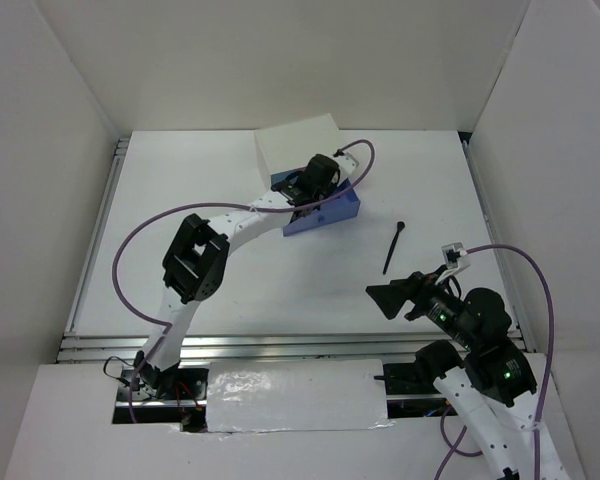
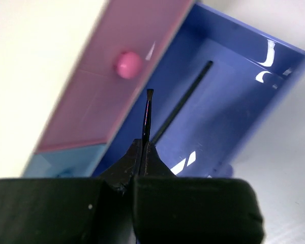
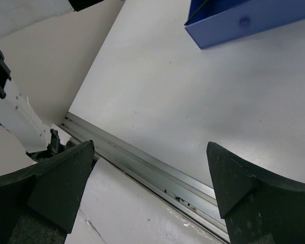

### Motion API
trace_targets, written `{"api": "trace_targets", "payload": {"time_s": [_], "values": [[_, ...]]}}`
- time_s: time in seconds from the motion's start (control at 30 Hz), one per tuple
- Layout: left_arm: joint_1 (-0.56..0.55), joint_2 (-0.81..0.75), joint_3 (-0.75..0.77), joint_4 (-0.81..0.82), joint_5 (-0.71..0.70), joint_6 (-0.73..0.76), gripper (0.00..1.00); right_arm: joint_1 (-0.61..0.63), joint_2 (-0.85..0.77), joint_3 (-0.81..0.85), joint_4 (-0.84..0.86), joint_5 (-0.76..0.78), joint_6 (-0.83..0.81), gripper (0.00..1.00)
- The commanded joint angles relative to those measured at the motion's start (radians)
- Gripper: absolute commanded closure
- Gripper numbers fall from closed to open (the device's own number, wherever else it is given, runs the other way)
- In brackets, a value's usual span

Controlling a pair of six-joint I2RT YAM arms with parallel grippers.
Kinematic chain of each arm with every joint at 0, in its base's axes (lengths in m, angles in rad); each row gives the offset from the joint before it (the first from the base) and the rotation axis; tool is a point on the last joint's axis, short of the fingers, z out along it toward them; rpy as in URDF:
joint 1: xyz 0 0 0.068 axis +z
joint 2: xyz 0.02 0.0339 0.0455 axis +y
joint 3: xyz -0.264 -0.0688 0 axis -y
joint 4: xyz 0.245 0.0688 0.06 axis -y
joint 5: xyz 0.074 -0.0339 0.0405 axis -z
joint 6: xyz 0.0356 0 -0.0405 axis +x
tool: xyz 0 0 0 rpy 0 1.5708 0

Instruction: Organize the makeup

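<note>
The left hand point(image 2: 142, 148) pinches tight on a thin black brush stick point(image 2: 148, 109) at frame centre above the glossy blue plastic drawer point(image 2: 244, 96), where a second slim black stick point(image 2: 185, 99) lies, while the right hand point(image 3: 150, 152) gapes wide over the matte white surface point(image 3: 193, 91).

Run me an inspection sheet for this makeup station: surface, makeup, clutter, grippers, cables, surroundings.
Surface: white table, no spills seen.
Job's things: black brush held over the open blue drawer; thin black stick lying inside it; second brush loose on the table.
Clutter: nothing seen.
Grippers: left gripper shut on the black brush; right gripper open, empty.
Cables: purple cables loop beside both arms, off the makeup.
Surroundings: white walls; white box behind the drawer.
</note>
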Motion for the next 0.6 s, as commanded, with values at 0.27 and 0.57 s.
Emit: {"api": "trace_targets", "payload": {"time_s": [0.27,0.57], "values": [[0.032,0.003,0.06,0.118,0.14,0.051,1.0,0.008,0.071,0.003,0.074,-0.007,-0.02,0.0],[0.034,0.062,0.1,0.109,0.171,0.034,1.0,0.008,0.133,-0.015,0.131,-0.008,-0.025,0.0]]}}
